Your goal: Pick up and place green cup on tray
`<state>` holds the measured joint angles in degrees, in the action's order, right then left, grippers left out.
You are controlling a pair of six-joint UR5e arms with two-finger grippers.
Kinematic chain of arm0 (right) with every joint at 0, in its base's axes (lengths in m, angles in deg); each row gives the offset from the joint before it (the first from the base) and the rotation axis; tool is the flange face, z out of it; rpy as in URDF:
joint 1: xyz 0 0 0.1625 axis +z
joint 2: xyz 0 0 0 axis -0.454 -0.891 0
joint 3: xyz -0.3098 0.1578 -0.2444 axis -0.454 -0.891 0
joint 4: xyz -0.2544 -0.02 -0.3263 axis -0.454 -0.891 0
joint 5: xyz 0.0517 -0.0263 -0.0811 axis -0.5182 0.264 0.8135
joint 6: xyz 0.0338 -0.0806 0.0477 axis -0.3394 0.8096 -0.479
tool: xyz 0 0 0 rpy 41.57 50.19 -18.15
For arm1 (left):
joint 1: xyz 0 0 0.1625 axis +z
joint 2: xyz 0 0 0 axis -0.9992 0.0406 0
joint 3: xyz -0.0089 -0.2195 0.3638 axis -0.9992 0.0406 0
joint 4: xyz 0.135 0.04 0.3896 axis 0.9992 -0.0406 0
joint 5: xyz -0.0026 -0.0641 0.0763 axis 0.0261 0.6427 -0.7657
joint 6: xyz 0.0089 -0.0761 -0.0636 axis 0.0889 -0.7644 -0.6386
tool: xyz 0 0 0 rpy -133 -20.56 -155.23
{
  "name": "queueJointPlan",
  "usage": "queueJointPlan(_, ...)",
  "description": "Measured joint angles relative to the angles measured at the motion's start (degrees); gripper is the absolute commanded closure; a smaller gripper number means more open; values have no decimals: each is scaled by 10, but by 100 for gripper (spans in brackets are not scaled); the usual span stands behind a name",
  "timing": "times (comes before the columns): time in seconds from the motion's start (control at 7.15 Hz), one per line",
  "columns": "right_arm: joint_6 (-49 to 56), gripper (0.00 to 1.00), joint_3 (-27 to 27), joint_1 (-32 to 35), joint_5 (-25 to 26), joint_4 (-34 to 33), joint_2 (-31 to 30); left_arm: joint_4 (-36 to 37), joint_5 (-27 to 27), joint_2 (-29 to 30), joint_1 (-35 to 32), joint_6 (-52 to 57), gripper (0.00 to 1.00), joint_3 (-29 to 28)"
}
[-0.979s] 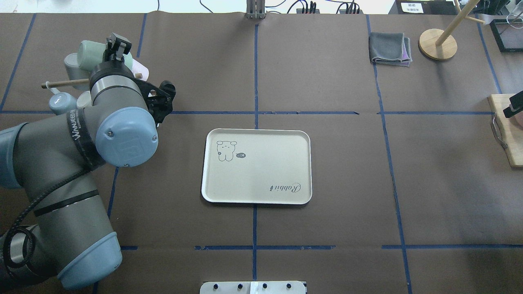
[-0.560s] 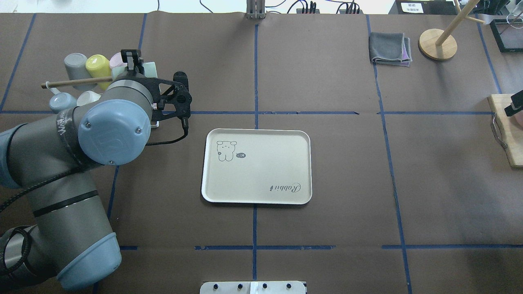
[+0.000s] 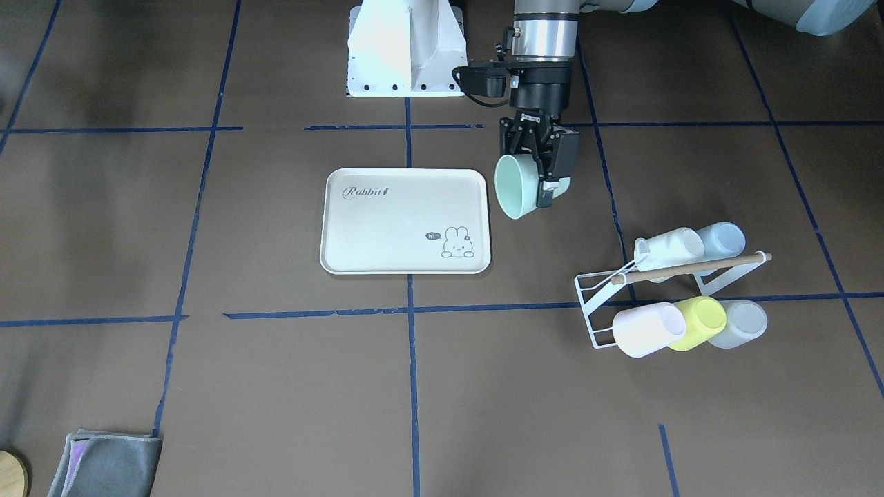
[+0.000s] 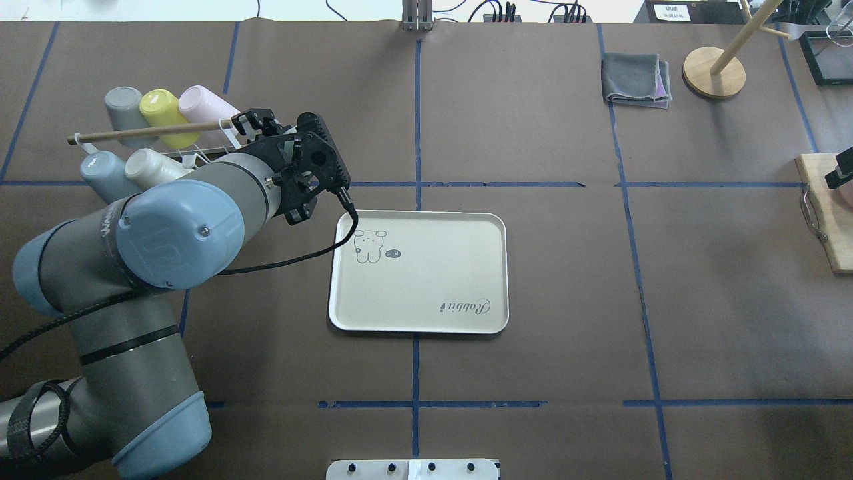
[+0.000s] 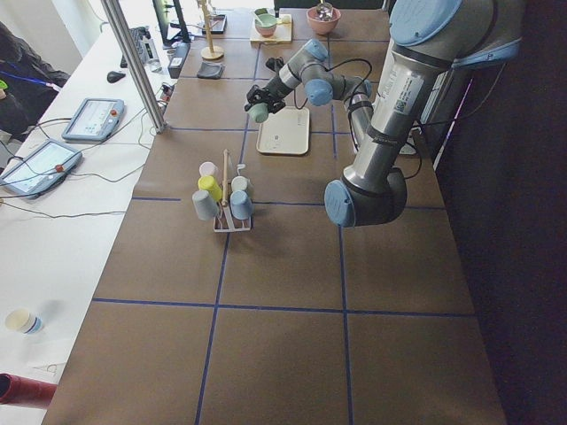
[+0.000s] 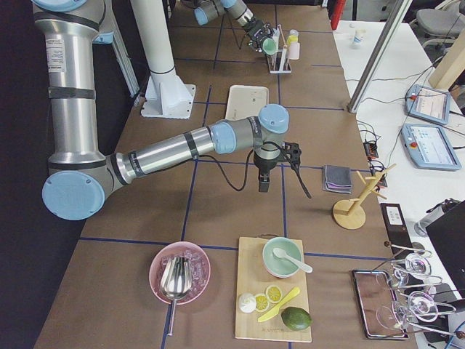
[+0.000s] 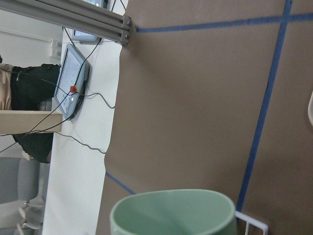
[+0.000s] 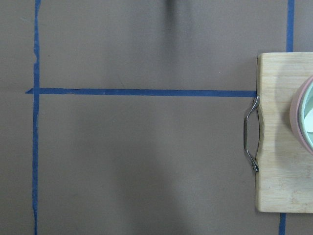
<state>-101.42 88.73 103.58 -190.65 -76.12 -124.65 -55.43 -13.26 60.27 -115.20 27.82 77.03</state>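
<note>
Step in hand: carry, as I judge it. Pick-up looks done, placing not yet.

Left tool [image 3: 537,181] is closed on the green cup [image 3: 514,188], gripping its wall. The cup is tipped on its side with the mouth turned toward the tray [image 3: 387,228]. It sits just beside the tray's short edge on the rack side. The side view suggests it is off the desk [image 3: 276,386], not resting on it. The tray holds nothing.

Right tool [image 6: 265,182] hangs well apart, near the wooden board [image 6: 272,298]. I cannot tell how far open it is.

Next move, my reading: shift across the rim to over bare tray floor, roll the wrist to bring the cup upright, lower until the base seats, then release. Rim clearance is worth watching.

Count:
- green cup: one
- tray: one
- wire rack [image 3: 594,304]: one
- cups on the rack: five, namely cream [image 3: 673,245], pale blue [image 3: 722,239], pink [image 3: 649,329], yellow [image 3: 699,322], grey [image 3: 742,323]
- folded grey cloth [image 3: 107,455]: one
</note>
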Motion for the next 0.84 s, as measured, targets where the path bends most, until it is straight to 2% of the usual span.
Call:
queueJointPlan(0.28, 0, 0, 1, 4, 0, 0, 0, -185, 3, -1, 27, -82, 73, -75)
queueJointPlan(0.7, 0, 0, 3, 8, -1, 0, 0, -472, 3, -4, 44, -136, 73, -212)
queueJointPlan(0.84, 0, 0, 3, 9, -1, 0, -1, -542, 3, 2, 55, -149, 73, -255)
